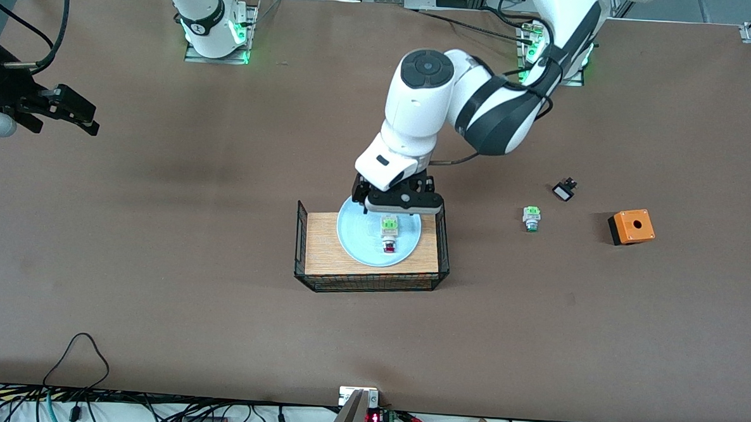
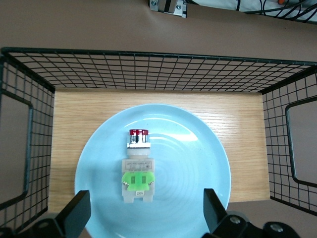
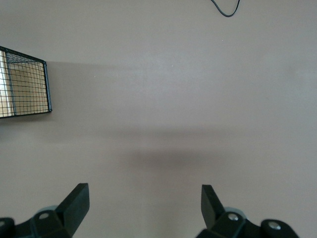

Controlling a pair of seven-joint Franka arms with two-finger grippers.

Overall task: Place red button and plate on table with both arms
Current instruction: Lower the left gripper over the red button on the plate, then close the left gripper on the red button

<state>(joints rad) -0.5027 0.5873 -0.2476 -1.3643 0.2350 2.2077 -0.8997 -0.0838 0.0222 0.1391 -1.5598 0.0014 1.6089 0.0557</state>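
Left claw (image 1: 393,207) hangs over the plate (image 1: 364,242), fingers (image 2: 77,213) spread wide with the red button (image 2: 137,166) between them in the left wrist view, touching neither finger. Front view: the claw body hides the plate edge farthest from the front camera; fingertips not visible there.

Red button lies on its side on the plate, red tip pointing toward the front camera, green top toward the claw. A small label shows on its whitish body; print too small to read.

Plate sits on the wood-topped platform (image 1: 323,250) with black wire mesh sides, in the middle of the worktop (image 1: 159,227).

Right claw (image 1: 69,110) waits over bare worktop at the right arm's end, fingers (image 3: 74,201) spread, nothing between them. Its arm is cut off by the frame edge.

Toward the left arm's end, on the worktop: green-tipped switch (image 1: 531,218), small black-and-white part (image 1: 564,191), orange box (image 1: 631,226) with a round hole on top. All well apart from the platform.
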